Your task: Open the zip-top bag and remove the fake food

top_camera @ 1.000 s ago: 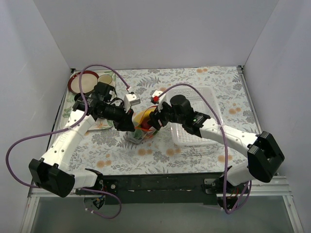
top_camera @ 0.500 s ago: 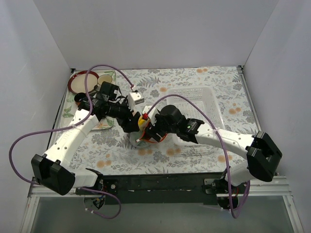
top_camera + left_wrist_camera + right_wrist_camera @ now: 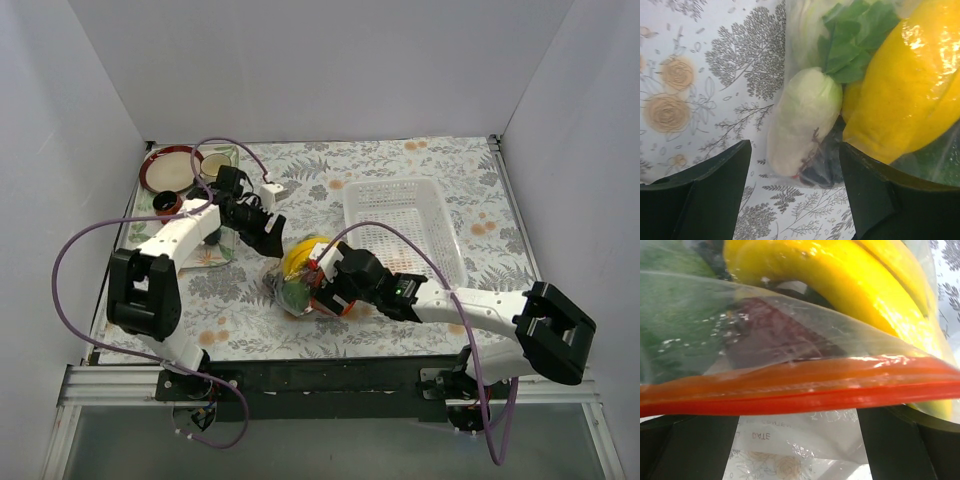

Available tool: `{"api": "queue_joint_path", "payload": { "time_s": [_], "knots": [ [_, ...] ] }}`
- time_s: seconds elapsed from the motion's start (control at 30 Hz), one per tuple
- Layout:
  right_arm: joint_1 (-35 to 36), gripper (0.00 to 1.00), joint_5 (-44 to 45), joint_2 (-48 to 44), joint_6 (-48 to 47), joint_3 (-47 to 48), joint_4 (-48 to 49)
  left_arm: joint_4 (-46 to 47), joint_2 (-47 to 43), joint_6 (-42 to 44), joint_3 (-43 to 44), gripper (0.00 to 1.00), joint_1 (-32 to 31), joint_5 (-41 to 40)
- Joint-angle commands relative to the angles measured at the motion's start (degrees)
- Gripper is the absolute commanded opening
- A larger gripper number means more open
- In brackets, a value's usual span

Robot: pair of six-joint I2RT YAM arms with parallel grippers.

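The zip-top bag (image 3: 300, 278) lies on the flowered cloth in mid-table, and its orange-red zip strip (image 3: 800, 390) faces my right gripper. The fake food shows through the plastic: a yellow piece (image 3: 905, 95), a pale green-white vegetable (image 3: 802, 120), green leaves (image 3: 850, 45) and something dark purple (image 3: 822, 167). My left gripper (image 3: 272, 240) is open just behind the bag's far end, with that end showing between its fingers. My right gripper (image 3: 322, 287) is open wide at the bag's mouth. The strip runs across in front of its fingers, with the bag's white label flap below it.
A white perforated basket (image 3: 395, 185) stands at the back right. A red-rimmed plate (image 3: 165, 170) and a small cup (image 3: 168, 203) sit at the back left, on a green-leafed mat. White walls enclose the table on three sides.
The left gripper has let go of the bag and moved lower. The bag has come down onto the cloth. The right gripper has moved nearer and lower, and its jaws have widened.
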Motion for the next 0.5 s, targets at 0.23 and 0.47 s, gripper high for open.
{"api": "queue_joint_path", "payload": {
  "time_s": [0.23, 0.47],
  "knots": [
    [1.01, 0.98, 13.92, 4.9, -0.24, -10.33, 32.18, 0.81, 5.26, -3.91, -1.59, 0.7, -6.48, 6.16],
    [1.36, 0.99, 11.79, 12.9, 0.54, -8.14, 33.53, -0.78, 6.58, -2.42, -0.98, 0.47, -8.06, 5.73]
  ]
}}
